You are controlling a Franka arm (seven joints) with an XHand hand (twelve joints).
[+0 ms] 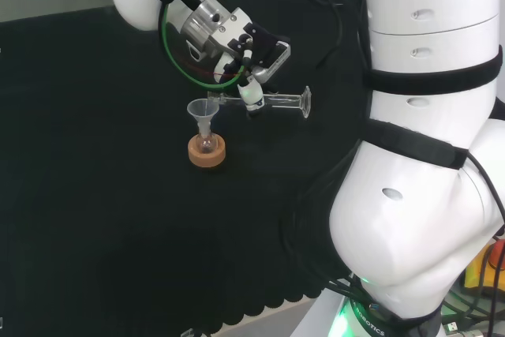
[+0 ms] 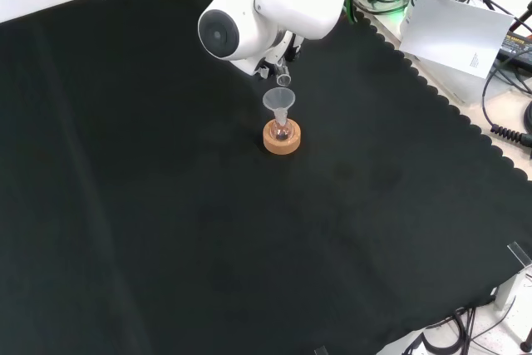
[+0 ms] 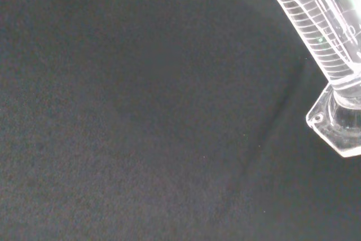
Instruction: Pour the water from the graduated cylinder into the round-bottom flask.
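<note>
The graduated cylinder (image 1: 272,99) is a clear tube with fine ribbed markings along its wall and a flat, angular clear foot, seen large in the wrist view (image 3: 333,43). It lies nearly level in the air, gripped by the hand (image 1: 251,94), whose fingers are curled round the tube near its middle. In the head view the foot sticks out to the right of the hand and the mouth end reaches left of it, ending just above the rim of a clear funnel (image 1: 202,110). Whether any water is left in the tube cannot be told.

The funnel sits in the neck of a small round-bottom flask (image 1: 207,144), just below and to the left of the hand in the head view. The flask rests in a cork ring (image 1: 207,152) on the worktop (image 1: 95,195). In the front view the flask (image 2: 282,131) and its ring (image 2: 282,138) stand just below the hand's white links, with the cylinder's open mouth (image 2: 284,80) right above the funnel (image 2: 279,100).

The worktop is covered in black cloth with a scalloped edge. Beyond that edge in the front view lie cables and a sheet of white paper (image 2: 457,31).

One cylinder, one funnel, one flask and one cork ring can be made out.
</note>
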